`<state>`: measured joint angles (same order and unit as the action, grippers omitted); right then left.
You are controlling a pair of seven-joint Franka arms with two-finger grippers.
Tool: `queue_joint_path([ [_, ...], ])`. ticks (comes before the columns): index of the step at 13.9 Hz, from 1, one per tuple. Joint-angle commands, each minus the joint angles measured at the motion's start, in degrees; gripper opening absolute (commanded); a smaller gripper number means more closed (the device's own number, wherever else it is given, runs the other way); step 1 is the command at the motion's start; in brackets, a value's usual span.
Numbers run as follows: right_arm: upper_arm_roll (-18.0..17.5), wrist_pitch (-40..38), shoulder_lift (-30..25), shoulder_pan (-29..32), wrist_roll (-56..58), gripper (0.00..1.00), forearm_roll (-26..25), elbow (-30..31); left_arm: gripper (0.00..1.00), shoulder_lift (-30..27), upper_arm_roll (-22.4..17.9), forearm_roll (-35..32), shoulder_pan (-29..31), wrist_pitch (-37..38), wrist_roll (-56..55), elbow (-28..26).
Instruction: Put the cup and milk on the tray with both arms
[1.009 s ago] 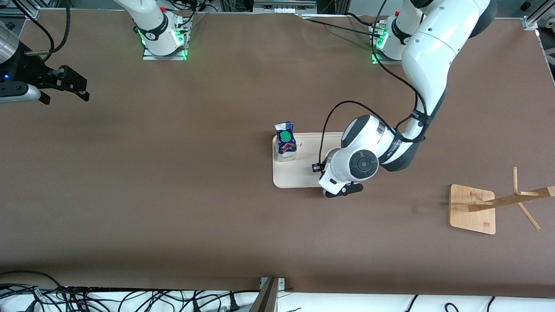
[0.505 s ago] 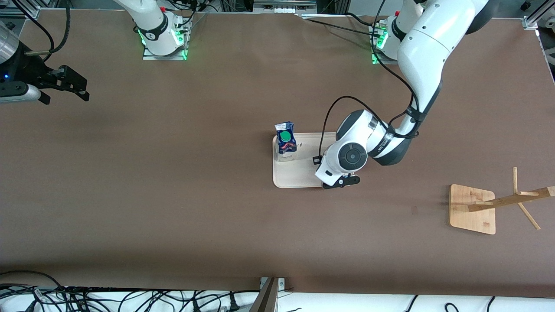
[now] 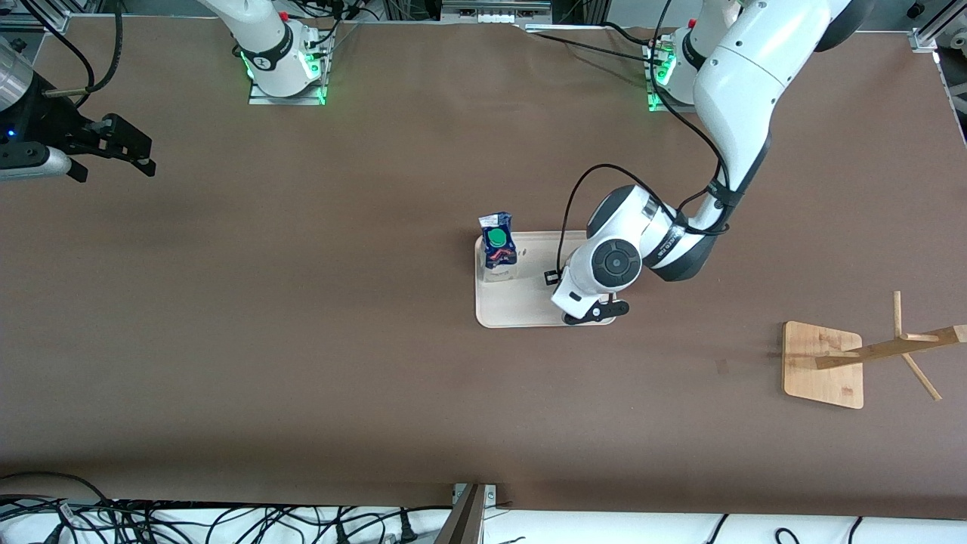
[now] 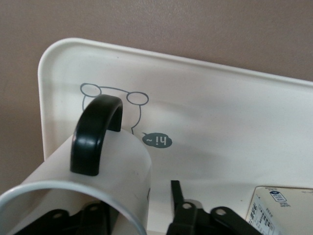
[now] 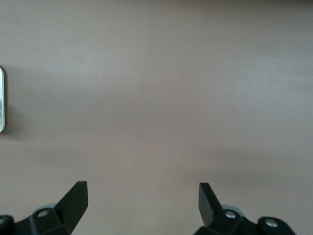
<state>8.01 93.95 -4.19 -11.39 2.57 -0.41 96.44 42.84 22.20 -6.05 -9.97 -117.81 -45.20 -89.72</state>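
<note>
- Cream tray [image 3: 521, 311] near mid-table, already carrying the milk [image 3: 498, 249], upright on the corner toward the right arm's end, farther from the front camera.
- White cup [image 4: 112, 166] at the rabbit-drawing corner of the tray, black handle [image 4: 95, 132] up toward the wrist camera; hidden under the wrist in the front view; down on the tray or just off it, cannot tell which.
- Left gripper [image 3: 597, 312] over that corner, one finger inside the cup, the other [image 4: 177, 196] outside with a sliver of gap to the wall: loosened, no longer pinching.
- Right gripper [image 3: 113, 147] waiting over bare table at the right arm's end, fingers spread wide, nothing between them.
- Probably nearly done: both things on the tray, only lifting the left gripper clear left.
- Against a second ago: left wrist shifted from the tray's nearer edge to sit over the tray; milk and right gripper unmoved.
</note>
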Motion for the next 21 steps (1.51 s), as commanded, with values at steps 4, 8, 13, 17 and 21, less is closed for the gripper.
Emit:
queue_joint_path([
  [4, -0.27, -1.05, 0.32, 0.41, 0.50, 1.00, -0.12, -1.08, 1.00, -12.94, -0.05, -0.98, 1.62, 13.54, -0.15, 2.95],
  [8, -0.27, -1.32, 0.32, 0.41, 0.42, 1.00, -0.12, -1.17, 1.00, -14.01, -0.49, -1.15, 4.42, 29.98, 11.60, 17.18],
  [13, -0.27, -1.40, 0.24, 0.41, 0.42, 1.00, -0.12, -1.08, 1.00, -18.92, -0.31, -1.07, 14.08, 37.48, 29.43, 22.66],
  [17, -0.27, -1.40, 0.32, 0.41, 0.42, 1.00, -0.12, -1.08, 1.00, -20.33, -0.92, -3.52, 16.82, 37.57, 38.17, 21.87],
  [21, -0.18, -1.40, 0.32, 0.41, 0.42, 1.00, -0.12, -1.08, 1.00, -33.21, -12.75, 1.10, 13.68, 26.98, 40.19, 5.75],
])
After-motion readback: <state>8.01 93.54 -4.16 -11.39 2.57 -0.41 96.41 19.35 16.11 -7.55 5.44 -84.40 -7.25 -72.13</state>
